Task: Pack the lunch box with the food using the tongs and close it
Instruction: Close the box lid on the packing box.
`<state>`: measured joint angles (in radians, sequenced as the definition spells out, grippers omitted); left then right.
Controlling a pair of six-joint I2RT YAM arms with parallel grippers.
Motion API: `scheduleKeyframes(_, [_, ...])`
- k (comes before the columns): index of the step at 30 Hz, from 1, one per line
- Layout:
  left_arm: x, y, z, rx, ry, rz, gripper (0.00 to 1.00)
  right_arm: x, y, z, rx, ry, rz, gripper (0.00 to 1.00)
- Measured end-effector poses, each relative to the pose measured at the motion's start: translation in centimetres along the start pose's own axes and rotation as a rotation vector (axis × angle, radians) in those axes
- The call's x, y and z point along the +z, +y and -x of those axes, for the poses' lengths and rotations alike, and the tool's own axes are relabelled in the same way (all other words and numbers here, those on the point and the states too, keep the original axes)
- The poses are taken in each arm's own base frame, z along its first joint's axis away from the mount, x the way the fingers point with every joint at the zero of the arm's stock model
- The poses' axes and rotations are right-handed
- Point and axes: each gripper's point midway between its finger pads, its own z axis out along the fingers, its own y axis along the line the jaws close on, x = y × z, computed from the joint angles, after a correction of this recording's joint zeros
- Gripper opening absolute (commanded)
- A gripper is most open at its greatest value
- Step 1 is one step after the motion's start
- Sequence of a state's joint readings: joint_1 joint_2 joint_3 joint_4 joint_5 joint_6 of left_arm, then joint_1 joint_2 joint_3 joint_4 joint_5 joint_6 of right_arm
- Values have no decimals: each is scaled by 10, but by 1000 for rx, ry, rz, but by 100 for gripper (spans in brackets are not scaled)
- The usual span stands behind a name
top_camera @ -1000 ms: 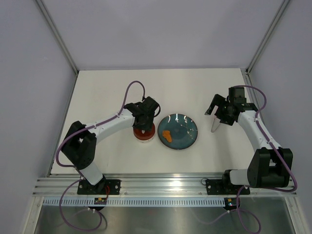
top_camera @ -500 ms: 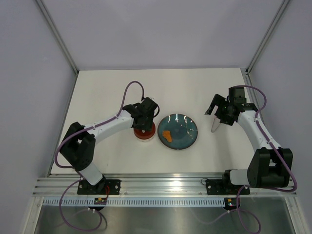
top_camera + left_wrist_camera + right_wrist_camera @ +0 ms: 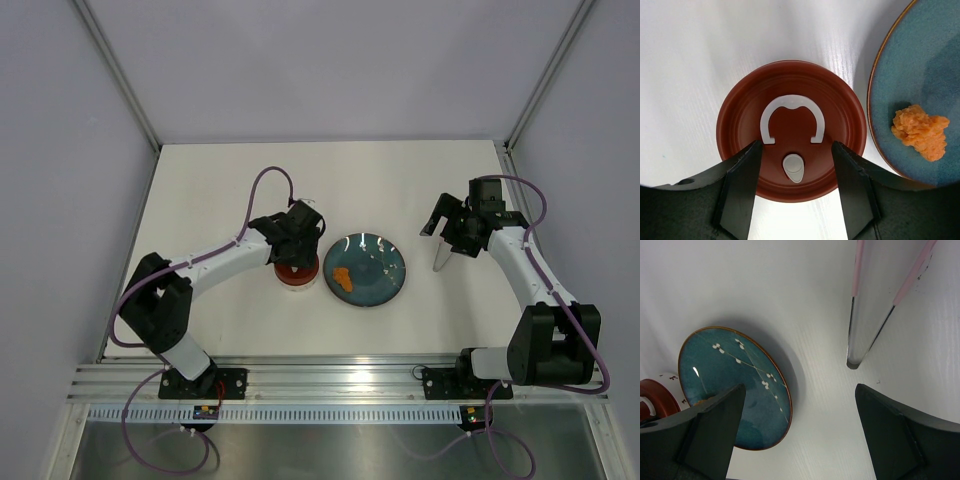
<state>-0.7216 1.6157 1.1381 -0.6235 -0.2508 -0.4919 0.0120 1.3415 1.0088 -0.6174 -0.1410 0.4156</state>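
Hovering spread-fingered, the left gripper (image 3: 794, 192) straddles the dark red round lid (image 3: 791, 130) without touching it (white loop (image 3: 792, 118) just ahead), gripping nothing.

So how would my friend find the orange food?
Look for the round teal plate in the middle of the white table. The lumpy orange food piece sits on its left part, near the dark red round lid. It is the plate's only bright orange thing.

White tabletop (image 3: 400, 165), pale lavender walls (image 3: 330, 65), aluminium corner posts (image 3: 115, 70), even light.
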Motion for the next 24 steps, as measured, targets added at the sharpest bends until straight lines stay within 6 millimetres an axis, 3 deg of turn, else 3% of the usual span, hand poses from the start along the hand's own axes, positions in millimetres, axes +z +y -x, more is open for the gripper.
scheduleKeyframes(13, [-14,9,-5,5,25,24,68,0,0,0,0,0,0,99])
scheduleKeyframes(15, [-22,10,0,0,8,22,63,0,0,0,0,1,0,99])
scheduleKeyframes(16, [-26,10,4,-4,-6,17,60,0,0,0,0,1,0,99])
scheduleKeyframes(17, [-29,10,6,-6,-15,15,42,0,0,0,0,1,0,99])
scheduleKeyframes(21, [-35,10,13,-10,-40,9,0,0,0,0,0,1,1,99])
scheduleKeyframes(24, [-35,11,12,-9,-36,13,0,0,0,0,0,1,2,99])
